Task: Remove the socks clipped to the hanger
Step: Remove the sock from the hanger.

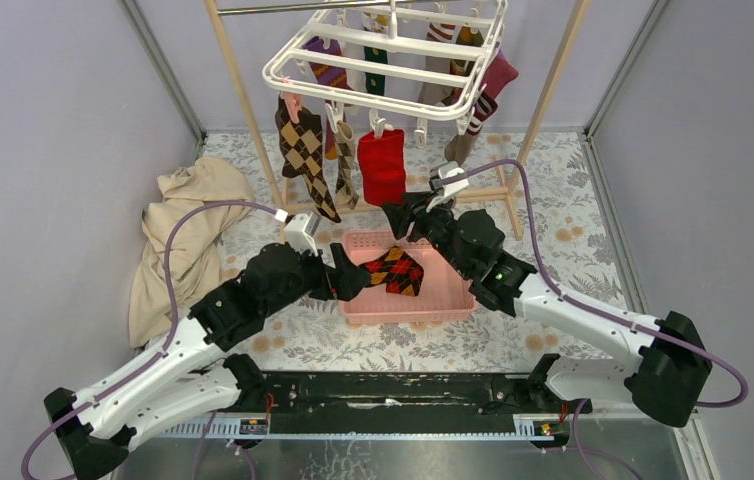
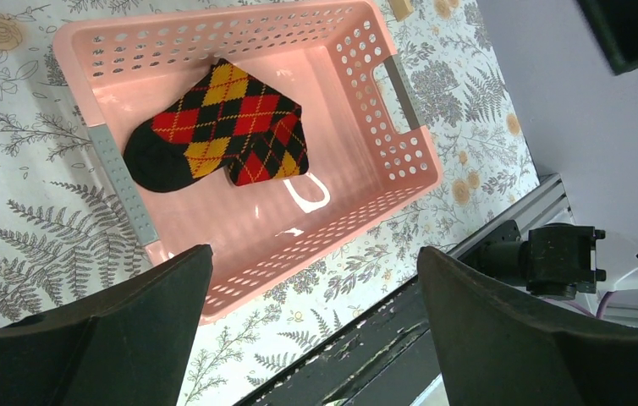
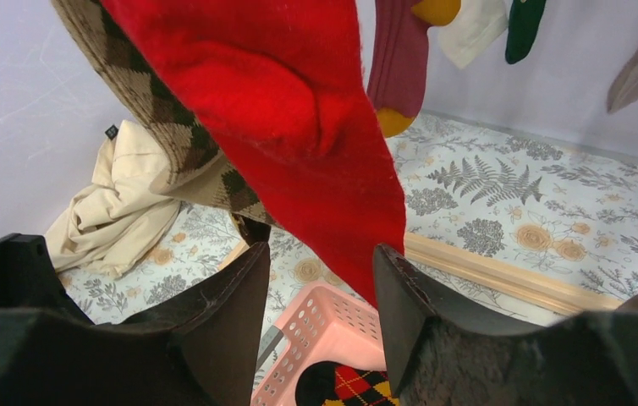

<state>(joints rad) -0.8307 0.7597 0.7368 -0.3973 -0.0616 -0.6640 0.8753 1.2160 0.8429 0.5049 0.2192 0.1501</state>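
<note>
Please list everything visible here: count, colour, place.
white plastic rectangular hanger: one, white, high at the back
plain red fabric sock: one, red, hanger's front
brown-yellow argyle fabric socks: two, clipped left of it
other clipped socks: several, purple, green, maroon, farther back
red-yellow-black argyle sock: one, inside the basket
pink perforated plastic basket: one, table centre
crumpled beige cloth: one, table's left
light wooden pole frame: one, at the back
left end effector: one, black, open, above the basket
right end effector: one, black, open, around the red sock's tip
</note>
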